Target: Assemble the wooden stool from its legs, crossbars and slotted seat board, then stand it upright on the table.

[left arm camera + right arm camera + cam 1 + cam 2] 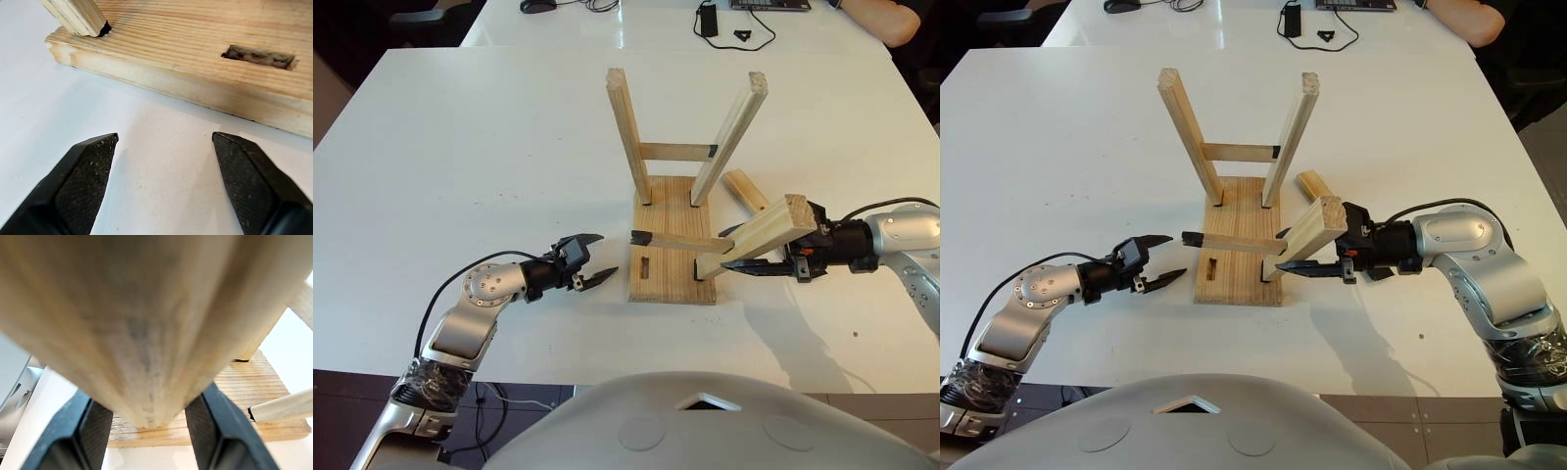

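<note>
Third-leg fitting is in hand: the right gripper (732, 249) clamps a tilted leg (766, 231) at the 4 o'clock corner of the mid-table seat board (675, 282). The left gripper (607, 255) hovers spread at the board's 9 o'clock. Next, the leg probably needs righting and pressing home.

No text, label, brand, number or sign could be read, neither on the seat board (675, 276) nor on the table (460, 147)

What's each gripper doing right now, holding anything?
Left gripper: open, empty, beside the flat slotted wooden seat board.
Right gripper: shut on a pale square-section wooden leg.
</note>
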`<state>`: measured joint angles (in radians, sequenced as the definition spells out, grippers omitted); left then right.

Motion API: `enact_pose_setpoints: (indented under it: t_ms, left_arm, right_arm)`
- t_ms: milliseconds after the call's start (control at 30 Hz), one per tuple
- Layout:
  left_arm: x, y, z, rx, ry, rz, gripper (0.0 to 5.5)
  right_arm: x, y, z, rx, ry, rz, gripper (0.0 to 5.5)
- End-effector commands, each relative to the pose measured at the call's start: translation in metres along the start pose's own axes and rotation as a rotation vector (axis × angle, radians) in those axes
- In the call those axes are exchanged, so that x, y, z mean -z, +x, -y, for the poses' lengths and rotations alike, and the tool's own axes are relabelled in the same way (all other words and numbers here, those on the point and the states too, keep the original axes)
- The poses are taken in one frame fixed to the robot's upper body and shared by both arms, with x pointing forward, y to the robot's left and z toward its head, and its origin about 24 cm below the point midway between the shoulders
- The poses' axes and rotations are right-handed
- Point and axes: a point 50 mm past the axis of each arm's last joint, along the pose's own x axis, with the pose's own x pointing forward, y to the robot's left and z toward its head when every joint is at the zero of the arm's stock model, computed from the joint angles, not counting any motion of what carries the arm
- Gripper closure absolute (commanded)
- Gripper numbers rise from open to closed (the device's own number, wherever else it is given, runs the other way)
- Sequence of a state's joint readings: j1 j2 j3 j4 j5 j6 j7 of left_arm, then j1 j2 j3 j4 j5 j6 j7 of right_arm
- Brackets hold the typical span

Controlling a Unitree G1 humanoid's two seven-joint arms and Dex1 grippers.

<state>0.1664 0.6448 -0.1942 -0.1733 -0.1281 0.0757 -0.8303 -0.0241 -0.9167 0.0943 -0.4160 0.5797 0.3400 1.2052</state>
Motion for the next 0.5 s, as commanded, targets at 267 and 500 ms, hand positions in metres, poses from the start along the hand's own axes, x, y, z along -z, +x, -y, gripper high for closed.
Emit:
enact_pose_setpoints:
  t_ms: [267,500]
  left_arm:
    - [0.004,0.004,0.0,0.027,0.004,-0.035,1.94]
    - [0.003,0.007,0.004,0.031,-0.002,-0.027,1.94]
  right_arm:
    - [0.074,0.026,-0.001,-0.06,0.159,-0.261,3.5]
    - [0.084,0.031,0.003,-0.102,0.151,-0.32,3.5]
